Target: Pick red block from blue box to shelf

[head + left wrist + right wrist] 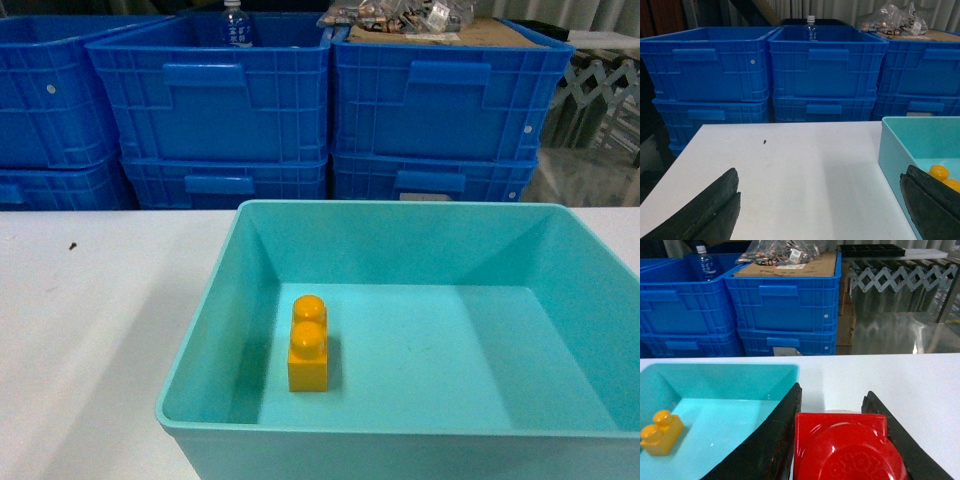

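From the head camera I see the blue box point(400, 250) sitting on the white table point(100, 320), holding only a yellow two-stud brick point(308, 345) on the left part of its floor. Neither arm shows in this view. Behind the table stand stacked dark blue crates point(225, 95), one with a water bottle point(236, 24) in it, another with a bagged bundle point(400, 15) on cardboard.

On the left wrist camera, my left gripper point(825, 210) has its two dark fingers point(710, 210) spread wide apart with nothing between them, only bare tabletop. The box rim lies at its right finger, and the yellow brick peeks just over that finger. The crates stand ahead, well apart from the tool.

On the right wrist camera, my right gripper point(840, 440) is clamped on the red block point(845, 447), a finger pressed to each side, stud facing the lens. The block sits over the white table just right of the box's wall; the left finger overlaps the box's near corner. The yellow brick lies inside, well to the tool's left. Ahead and to the right stands the shelf point(900, 275), shiny metal with a lattice, well apart from the block.
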`<state>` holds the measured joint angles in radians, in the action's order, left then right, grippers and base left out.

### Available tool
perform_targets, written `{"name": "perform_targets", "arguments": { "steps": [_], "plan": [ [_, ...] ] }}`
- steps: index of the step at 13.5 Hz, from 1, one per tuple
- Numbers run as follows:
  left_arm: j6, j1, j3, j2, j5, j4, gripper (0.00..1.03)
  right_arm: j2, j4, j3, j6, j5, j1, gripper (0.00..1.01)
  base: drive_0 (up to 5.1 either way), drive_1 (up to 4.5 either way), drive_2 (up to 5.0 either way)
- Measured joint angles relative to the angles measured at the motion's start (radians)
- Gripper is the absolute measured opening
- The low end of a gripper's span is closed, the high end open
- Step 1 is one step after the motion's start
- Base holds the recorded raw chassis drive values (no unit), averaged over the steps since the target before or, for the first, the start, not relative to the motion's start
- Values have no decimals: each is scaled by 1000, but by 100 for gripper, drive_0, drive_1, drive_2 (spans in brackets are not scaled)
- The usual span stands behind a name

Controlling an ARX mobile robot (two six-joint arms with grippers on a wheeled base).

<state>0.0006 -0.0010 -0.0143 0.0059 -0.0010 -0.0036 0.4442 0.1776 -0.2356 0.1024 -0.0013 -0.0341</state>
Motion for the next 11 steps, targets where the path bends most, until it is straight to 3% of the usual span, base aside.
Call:
{"name": "perform_targets", "arguments": {
  "steps": [1, 3, 4, 9, 10, 11],
  "plan": [
    [0, 0, 0, 0, 0, 0, 98, -85, -69, 15, 2, 27, 43, 29, 0, 0, 0],
    [0, 0, 0, 0, 0, 0, 98, -225, -186, 21, 2, 133, 160, 29, 0, 0, 0],
    [0, 0, 0, 0, 0, 0, 98, -235, -182, 30, 2, 147, 179, 29, 0, 0, 0],
    [0, 0, 0, 0, 0, 0, 98, -134, -80, 40, 1, 177, 138, 29, 0, 0, 0],
    [0, 0, 0, 0, 0, 0, 98, -117, -63, 41, 1, 154, 115, 29, 0, 0, 0],
    [0, 0, 0, 0, 0, 0, 98, -100, -48, 41, 1, 124, 58, 29, 0, 0, 0]
  ]
}}
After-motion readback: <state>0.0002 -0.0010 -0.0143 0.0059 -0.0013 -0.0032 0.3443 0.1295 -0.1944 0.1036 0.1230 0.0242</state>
